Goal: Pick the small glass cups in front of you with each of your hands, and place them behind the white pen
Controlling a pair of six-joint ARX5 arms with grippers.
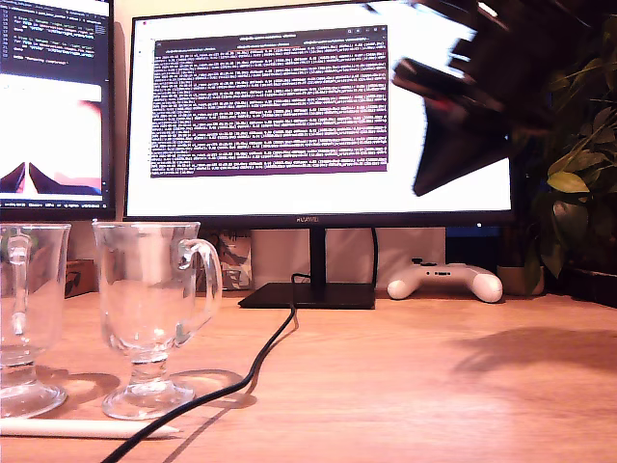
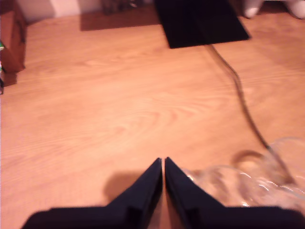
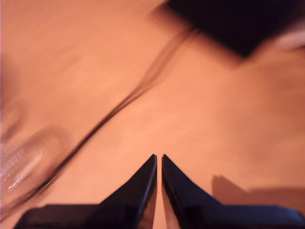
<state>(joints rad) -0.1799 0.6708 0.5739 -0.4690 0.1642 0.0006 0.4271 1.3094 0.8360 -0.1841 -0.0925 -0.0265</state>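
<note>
Wooden table (image 1: 405, 376): both mugs (image 1: 149, 318) (image 1: 24, 318) stand at twelve o'clock of the pen (image 1: 87, 427); my first hand (image 2: 163, 164) and second hand (image 3: 158, 162) are pinched closed, empty.

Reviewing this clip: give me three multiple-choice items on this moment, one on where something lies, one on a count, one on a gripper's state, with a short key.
1. In the exterior view, where does the white pen lie relative to the glass cups?
A. Nearer the camera than their feet
B. Under the monitor
C. Beside the game controller

2. How many glass cups show in the exterior view?
A. One
B. Two
C. Three

3. How do the jaws of my first gripper stand?
A. Wide open
B. Clamped on a cup
C. Shut, holding nothing

Key: 1 A, the pen lies along the bottom edge in front of the first cup and second cup. 2 B, only those two stand there. 3 C, the tips meet over bare table.
</note>
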